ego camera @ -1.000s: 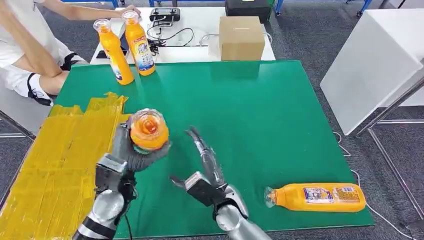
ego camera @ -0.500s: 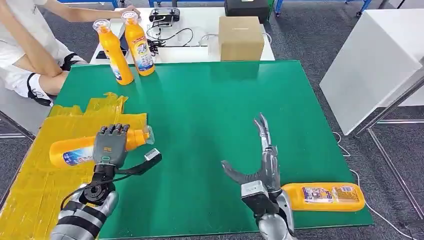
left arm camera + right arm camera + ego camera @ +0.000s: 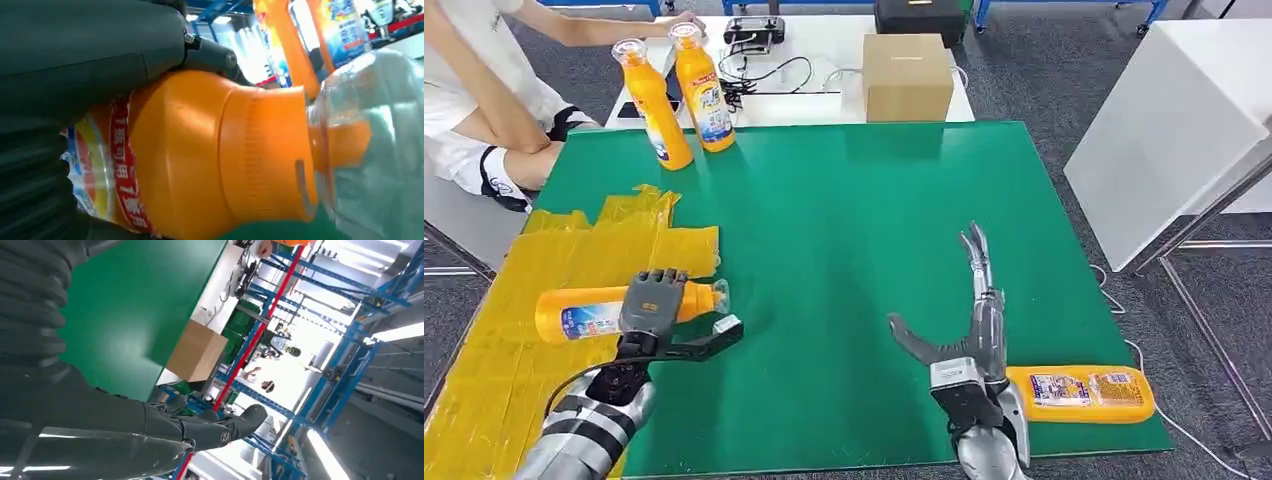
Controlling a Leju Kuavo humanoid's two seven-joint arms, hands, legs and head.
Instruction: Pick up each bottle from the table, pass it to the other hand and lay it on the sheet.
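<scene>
We cannot see the middle of the held bottle (image 3: 589, 310), covered by the left hand (image 3: 650, 308). The right hand (image 3: 972, 335) hides the neck end of the lying bottle (image 3: 1084, 392). A seated person (image 3: 479, 95) is cut off at the head view's edge (labels on the two standing bottles (image 3: 679, 95) are too small to read).

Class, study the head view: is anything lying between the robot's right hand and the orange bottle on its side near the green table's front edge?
Nothing visible does. The open right hand hovers just beside the lying orange plastic bottle, with no green table mat visible between them.
</scene>
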